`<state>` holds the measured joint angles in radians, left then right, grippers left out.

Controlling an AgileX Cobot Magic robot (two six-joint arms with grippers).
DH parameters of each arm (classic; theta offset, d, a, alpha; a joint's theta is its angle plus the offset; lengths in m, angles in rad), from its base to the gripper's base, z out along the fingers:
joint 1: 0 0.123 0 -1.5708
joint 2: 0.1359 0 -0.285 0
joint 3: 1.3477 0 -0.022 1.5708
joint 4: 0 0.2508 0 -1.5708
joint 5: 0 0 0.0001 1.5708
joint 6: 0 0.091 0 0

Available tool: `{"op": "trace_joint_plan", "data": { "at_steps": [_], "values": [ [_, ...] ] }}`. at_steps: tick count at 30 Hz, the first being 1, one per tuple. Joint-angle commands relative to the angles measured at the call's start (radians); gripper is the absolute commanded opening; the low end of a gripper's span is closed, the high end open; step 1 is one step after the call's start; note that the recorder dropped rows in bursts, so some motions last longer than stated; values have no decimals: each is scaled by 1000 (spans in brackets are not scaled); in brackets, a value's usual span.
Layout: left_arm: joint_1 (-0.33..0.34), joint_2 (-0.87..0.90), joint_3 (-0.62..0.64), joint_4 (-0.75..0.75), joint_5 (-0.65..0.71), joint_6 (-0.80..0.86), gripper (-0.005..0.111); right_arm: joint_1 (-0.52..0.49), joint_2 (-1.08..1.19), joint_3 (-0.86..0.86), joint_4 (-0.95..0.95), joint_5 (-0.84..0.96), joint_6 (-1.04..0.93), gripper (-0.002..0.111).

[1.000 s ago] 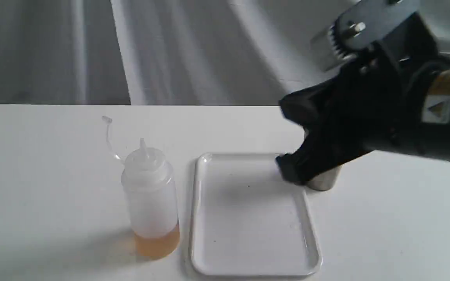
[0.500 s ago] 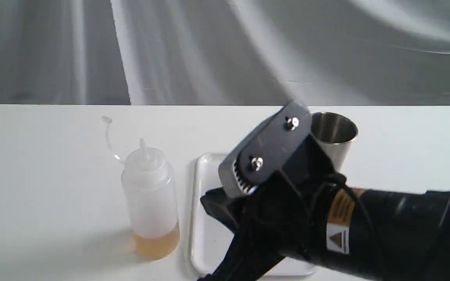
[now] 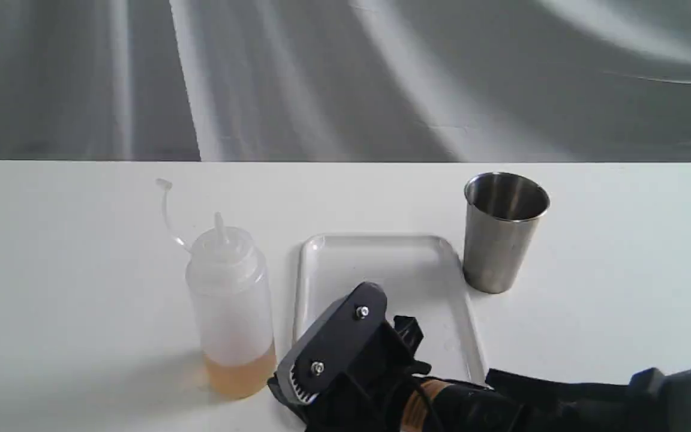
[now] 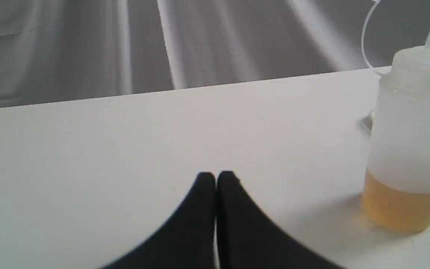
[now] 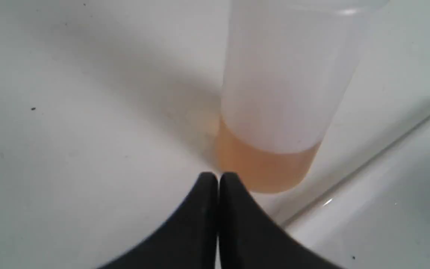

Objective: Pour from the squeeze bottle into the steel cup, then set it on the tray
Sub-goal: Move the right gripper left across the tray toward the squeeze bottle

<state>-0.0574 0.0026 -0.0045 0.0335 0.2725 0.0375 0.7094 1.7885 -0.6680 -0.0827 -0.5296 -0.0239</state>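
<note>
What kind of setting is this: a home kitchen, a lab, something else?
Probably a staged lab bench, not a kitchen: a plain white table against a grey draped cloth backdrop, set with a squeeze bottle, steel cup and tray.

On the white desk (image 3: 51, 270) the tray (image 3: 381, 258) lay flat. The squeeze bottle (image 3: 231, 300) stood upright just beside it at nine o'clock, amber liquid low inside. The steel cup (image 3: 504, 234) stood at two o'clock, off the tray. My right arm (image 3: 345, 354) covered the tray's six o'clock edge.
</note>
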Motion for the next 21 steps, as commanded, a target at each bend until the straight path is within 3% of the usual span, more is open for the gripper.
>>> {"op": "trace_joint_plan", "data": {
  "at_steps": [1, 10, 13, 18, 21],
  "values": [
    [-6, -3, 4, -1, -7, -3, 0, 5, 15, 2, 14, -33, 3, 0],
    [-6, -3, 4, -1, -7, -5, 0, 5, 15, 2, 50, -72, 3, 1],
    [-6, -3, 4, -1, -7, -5, 0, 5, 15, 2, 50, -72, 3, 8],
    [-6, -3, 4, -1, -7, -1, 0, 5, 15, 2, 50, -63, 3, 47],
    [-6, -3, 4, -1, -7, -1, 0, 5, 15, 2, 50, -63, 7, 80]
  ]
}}
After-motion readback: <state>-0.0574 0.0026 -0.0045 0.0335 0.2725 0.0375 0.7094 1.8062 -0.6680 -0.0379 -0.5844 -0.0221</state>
